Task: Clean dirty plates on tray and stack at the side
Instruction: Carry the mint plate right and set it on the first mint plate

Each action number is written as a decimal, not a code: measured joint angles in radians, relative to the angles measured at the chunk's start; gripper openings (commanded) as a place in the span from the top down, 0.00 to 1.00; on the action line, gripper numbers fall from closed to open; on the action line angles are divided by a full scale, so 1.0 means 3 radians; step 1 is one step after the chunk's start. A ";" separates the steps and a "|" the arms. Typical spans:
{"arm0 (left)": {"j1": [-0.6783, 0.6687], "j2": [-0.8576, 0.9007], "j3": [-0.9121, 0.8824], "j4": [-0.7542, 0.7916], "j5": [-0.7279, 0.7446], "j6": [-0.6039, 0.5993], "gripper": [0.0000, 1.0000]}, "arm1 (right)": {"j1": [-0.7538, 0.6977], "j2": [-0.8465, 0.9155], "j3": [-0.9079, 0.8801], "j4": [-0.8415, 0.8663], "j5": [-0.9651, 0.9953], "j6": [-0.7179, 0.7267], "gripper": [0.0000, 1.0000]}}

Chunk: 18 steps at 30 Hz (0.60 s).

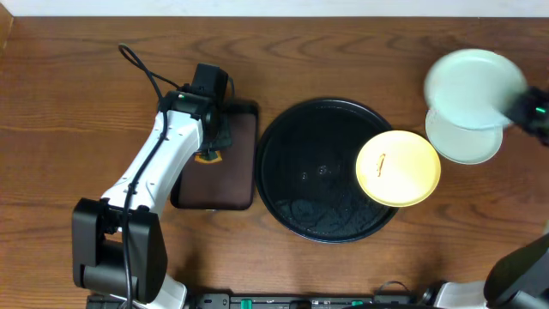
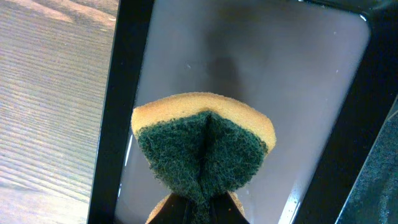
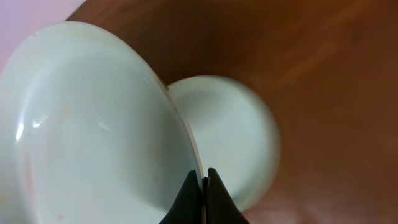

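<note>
The black round tray (image 1: pixel 296 172) sits at table centre. A pale yellow plate (image 1: pixel 398 167) with a small dark mark lies on its right rim. My right gripper (image 1: pixel 520 106) is shut on the rim of a mint-blue plate (image 1: pixel 474 87), held in the air above a second mint-blue plate (image 1: pixel 467 144) that lies on the table. In the right wrist view the fingers (image 3: pixel 203 180) pinch the held plate (image 3: pixel 93 130) above the lower plate (image 3: pixel 230 134). My left gripper (image 2: pixel 202 208) is shut on a yellow-green sponge (image 2: pixel 202 146) over the brown rectangular tray (image 2: pixel 249 68).
The brown rectangular tray (image 1: pixel 227 163) lies left of the black tray, under my left arm (image 1: pixel 159 159). A black cable (image 1: pixel 141 69) loops at the back left. The table's back edge runs close behind the held plate.
</note>
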<state>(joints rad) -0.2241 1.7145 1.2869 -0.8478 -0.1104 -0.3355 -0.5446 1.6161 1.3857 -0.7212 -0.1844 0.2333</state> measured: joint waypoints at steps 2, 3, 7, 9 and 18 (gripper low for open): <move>0.0000 0.0000 0.0000 0.0000 0.0000 0.0000 0.92 | -0.0287 0.0032 0.0000 -0.0011 0.0005 0.0001 0.99; 0.0000 0.0000 0.0000 0.0000 0.0000 0.0000 0.92 | -0.0379 0.0062 -0.0001 -0.0014 0.0000 0.0001 0.99; -0.0001 0.0000 0.0000 0.0000 0.0000 0.0000 0.92 | -0.0479 0.0291 -0.0034 0.0043 -0.0013 0.0001 0.99; 0.0000 0.0000 0.0000 0.0000 0.0000 0.0000 0.92 | -0.0465 0.0434 -0.0070 0.0075 -0.0027 0.0001 0.99; 0.0000 0.0000 0.0000 0.0000 0.0000 0.0000 0.91 | -0.0132 0.1184 -0.0159 0.0145 -0.0193 -0.0043 0.68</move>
<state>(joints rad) -0.2241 1.7145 1.2869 -0.8478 -0.1104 -0.3355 -0.5842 1.9713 1.3380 -0.6777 -0.2424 0.2203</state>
